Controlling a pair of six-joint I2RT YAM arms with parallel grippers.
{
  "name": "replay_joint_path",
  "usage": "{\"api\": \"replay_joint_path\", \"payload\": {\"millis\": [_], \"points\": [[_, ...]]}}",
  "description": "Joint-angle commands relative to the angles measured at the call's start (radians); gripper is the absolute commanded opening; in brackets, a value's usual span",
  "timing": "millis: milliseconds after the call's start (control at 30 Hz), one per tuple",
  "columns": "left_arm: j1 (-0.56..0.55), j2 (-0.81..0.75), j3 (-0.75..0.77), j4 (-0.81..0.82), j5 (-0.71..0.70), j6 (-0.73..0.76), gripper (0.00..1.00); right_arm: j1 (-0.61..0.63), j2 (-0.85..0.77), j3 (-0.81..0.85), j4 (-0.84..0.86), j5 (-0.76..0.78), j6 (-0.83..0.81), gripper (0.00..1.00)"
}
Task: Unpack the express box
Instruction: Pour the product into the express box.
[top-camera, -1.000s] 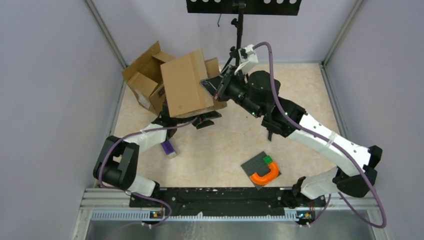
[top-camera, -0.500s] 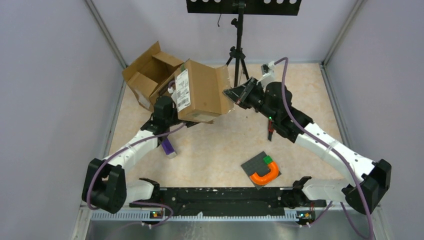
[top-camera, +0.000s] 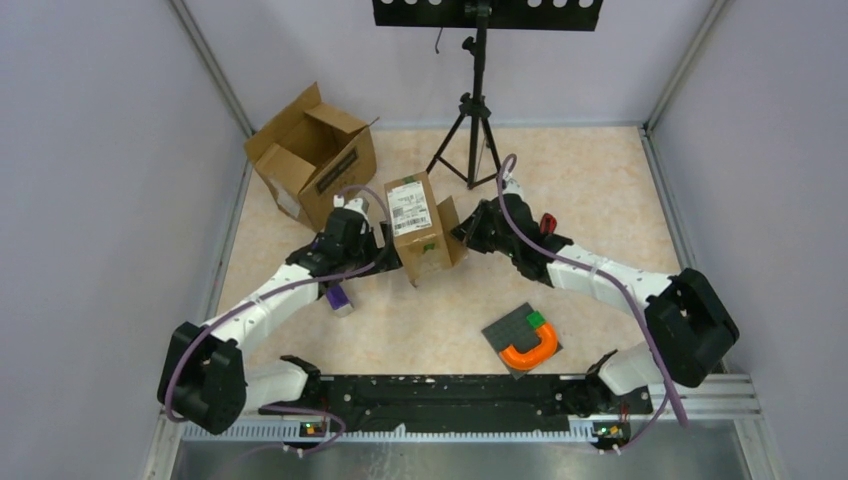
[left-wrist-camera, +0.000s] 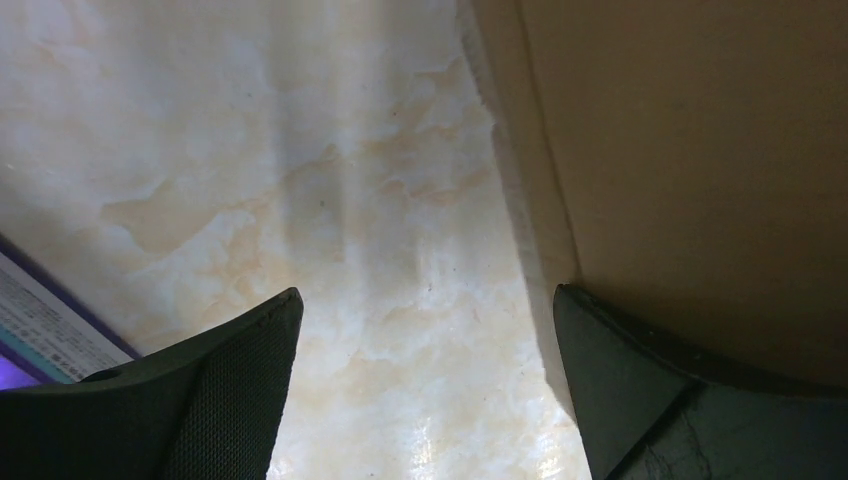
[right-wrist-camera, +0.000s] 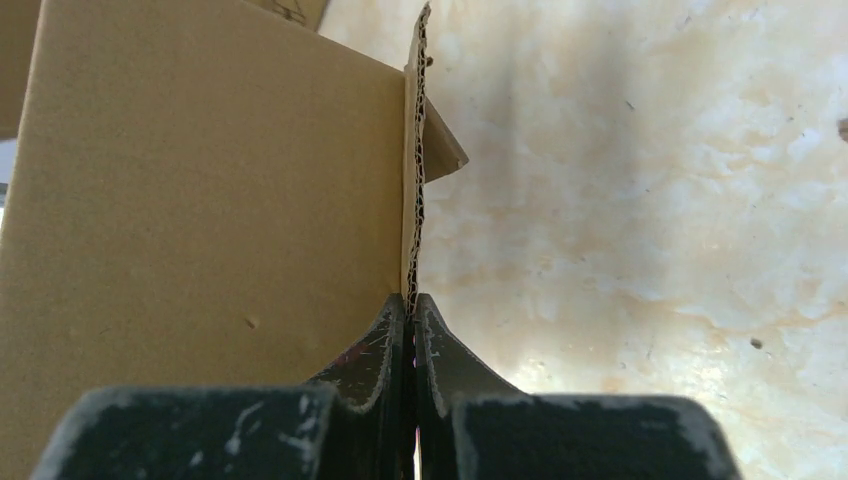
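Observation:
The express box (top-camera: 416, 228), brown cardboard with a white label on top, rests on the table mid-scene. My right gripper (top-camera: 464, 233) is shut on its right flap; in the right wrist view the corrugated flap edge (right-wrist-camera: 411, 190) runs straight into the closed gripper (right-wrist-camera: 412, 303). My left gripper (top-camera: 385, 256) is open at the box's left side, holding nothing. In the left wrist view the gripper (left-wrist-camera: 425, 305) is spread over bare table, with the box wall (left-wrist-camera: 700, 150) against the right finger (left-wrist-camera: 640, 380).
A second, open cardboard box (top-camera: 308, 160) lies at the back left. A purple packet (top-camera: 337, 297) lies by the left arm and shows in the left wrist view (left-wrist-camera: 40, 335). A grey plate with an orange U-shaped piece (top-camera: 530, 348) lies front right. A tripod (top-camera: 470, 120) stands behind.
The box has come down from mid-air onto the table and turned label-up. Both arms have lowered with it. The left gripper now stands open beside it.

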Motion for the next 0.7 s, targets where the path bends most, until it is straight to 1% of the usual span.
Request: {"api": "replay_joint_path", "payload": {"millis": [0, 100, 167, 200, 233, 267, 333, 400, 433, 500, 667], "points": [[-0.03, -0.067, 0.057, 0.192, 0.013, 0.018, 0.98, 0.034, 0.026, -0.002, 0.039, -0.114, -0.033, 0.0], [-0.046, -0.118, 0.05, 0.214, 0.004, 0.014, 0.98, 0.034, 0.04, -0.001, 0.031, -0.112, -0.049, 0.0], [-0.046, -0.139, 0.02, 0.288, 0.025, 0.029, 0.98, 0.034, 0.047, -0.014, 0.087, -0.163, -0.061, 0.0], [-0.047, -0.133, 0.025, 0.283, 0.03, 0.031, 0.98, 0.039, 0.042, -0.027, 0.131, -0.183, -0.068, 0.0], [-0.048, -0.125, 0.05, 0.246, 0.033, 0.035, 0.98, 0.049, 0.035, -0.027, 0.131, -0.169, -0.081, 0.0], [-0.053, -0.119, 0.088, 0.188, 0.021, 0.041, 0.98, 0.056, 0.031, -0.007, 0.093, -0.136, -0.102, 0.0], [-0.059, -0.124, 0.1, 0.172, -0.012, 0.045, 0.98, 0.047, 0.047, 0.015, 0.033, -0.111, -0.107, 0.0], [-0.073, -0.144, 0.099, 0.19, -0.028, 0.065, 0.98, 0.031, 0.075, 0.036, 0.028, -0.156, -0.119, 0.0], [-0.083, -0.147, 0.104, 0.198, -0.025, 0.073, 0.98, 0.036, 0.068, 0.039, 0.037, -0.16, -0.131, 0.0], [-0.084, -0.14, 0.129, 0.176, -0.022, 0.079, 0.98, 0.055, 0.03, 0.049, 0.039, -0.119, -0.138, 0.0], [-0.086, -0.142, 0.145, 0.171, -0.007, 0.075, 0.98, 0.06, -0.043, 0.113, -0.054, -0.063, -0.163, 0.0]]}}
